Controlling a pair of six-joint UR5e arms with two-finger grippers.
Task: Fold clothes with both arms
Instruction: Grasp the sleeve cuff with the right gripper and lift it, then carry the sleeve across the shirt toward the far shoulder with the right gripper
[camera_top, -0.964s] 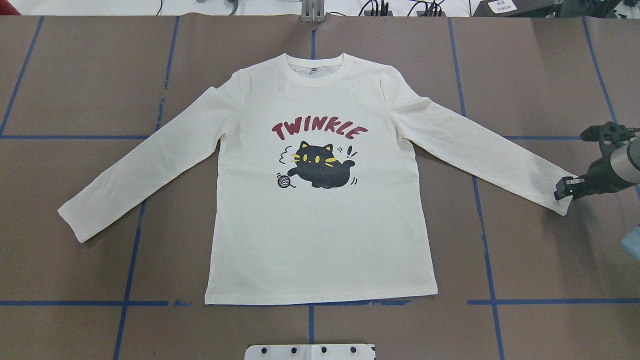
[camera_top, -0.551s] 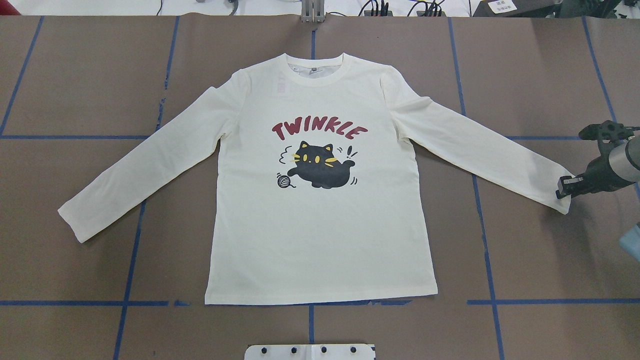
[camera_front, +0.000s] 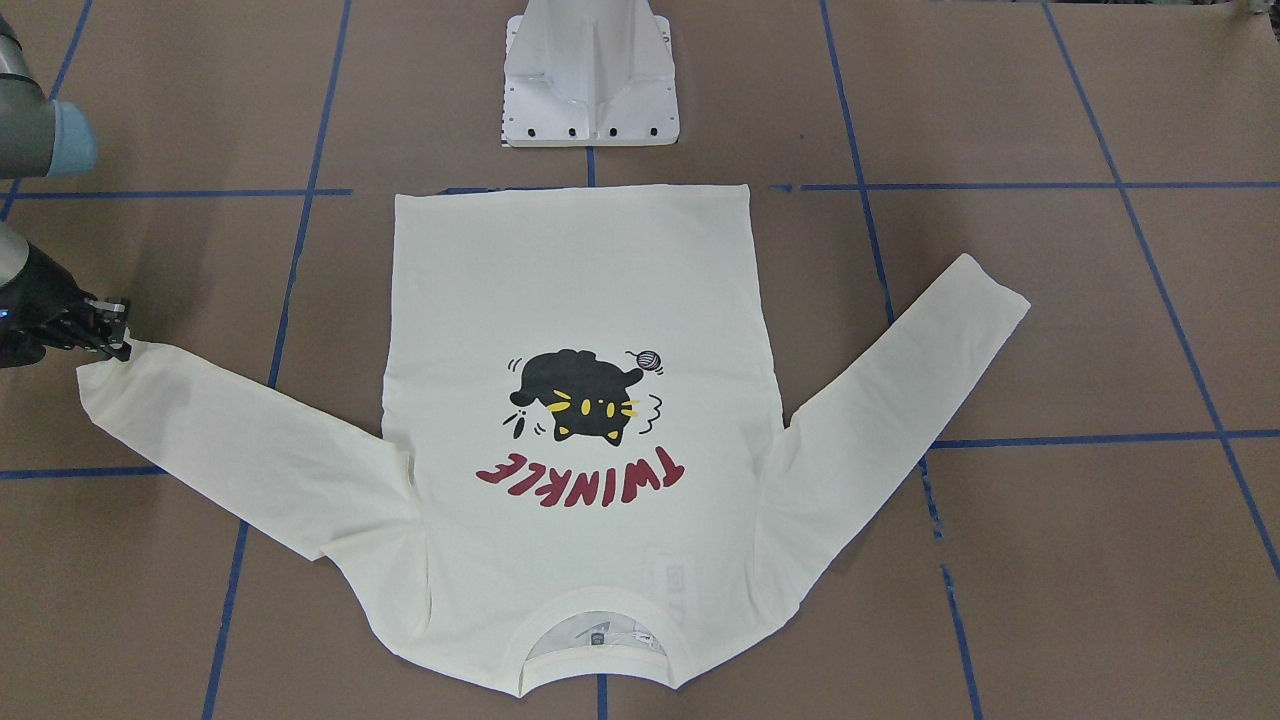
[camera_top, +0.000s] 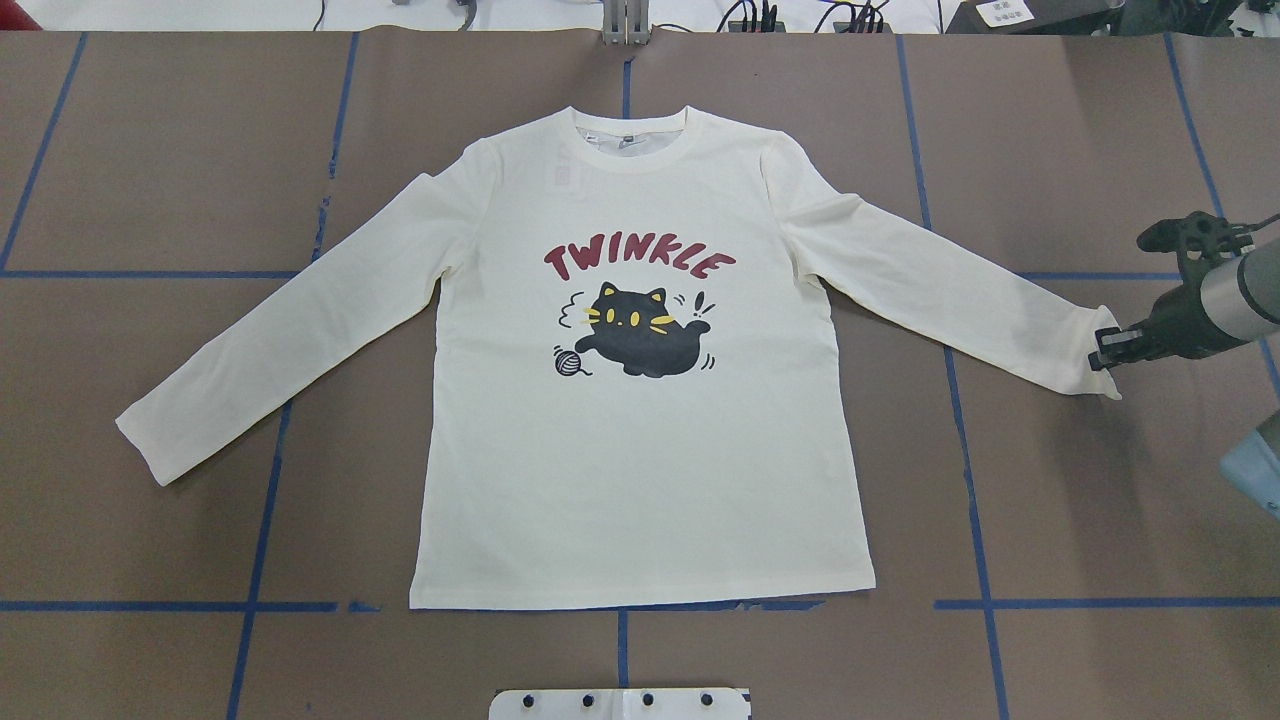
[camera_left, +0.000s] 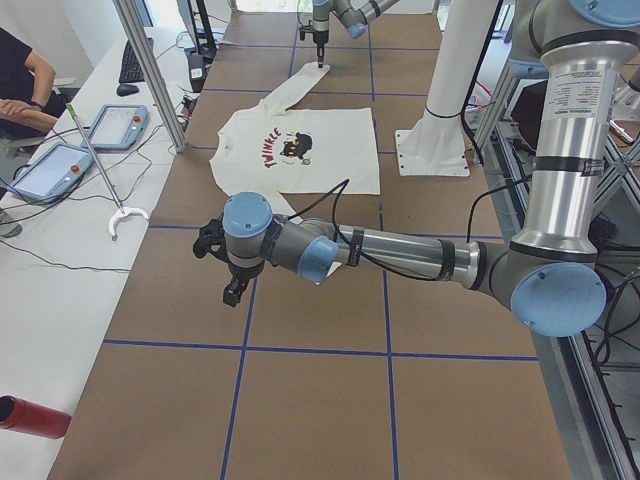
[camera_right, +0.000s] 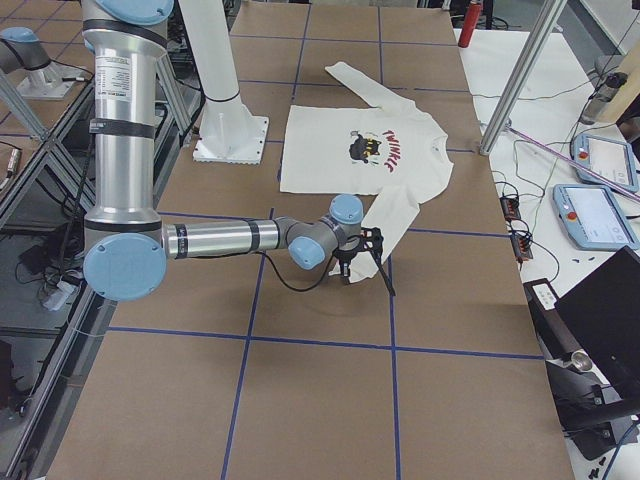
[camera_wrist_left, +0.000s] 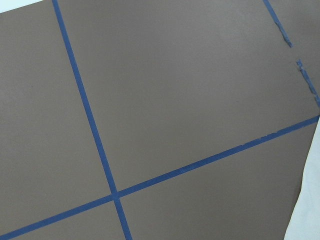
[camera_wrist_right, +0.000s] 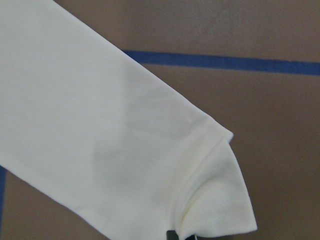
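The cream-white shirt (camera_top: 640, 480) lies flat on the brown table with its cat print and red "TWINKLE" facing up, both sleeves spread outward. My right gripper (camera_top: 1100, 350) is shut on the right sleeve's cuff (camera_top: 1104, 325), which stands bunched up off the table; the same grip shows at the front view's left edge (camera_front: 118, 332). The right wrist view shows the cuff (camera_wrist_right: 220, 200) close up. My left gripper (camera_left: 232, 296) shows only in the exterior left view, hanging over bare table short of the left sleeve; I cannot tell whether it is open or shut.
The white pedestal base (camera_front: 590, 80) stands at the robot's side, just off the shirt's hem. Blue tape lines (camera_top: 260, 500) grid the table. Beyond the far edge a bench holds tablets (camera_left: 110, 125), a person's arm (camera_left: 25, 100) and a metal post (camera_left: 150, 70).
My right gripper has moved inward toward the shirt body and slightly away from the robot. It dragged the right cuff along, so the cuff is now raised and creased.
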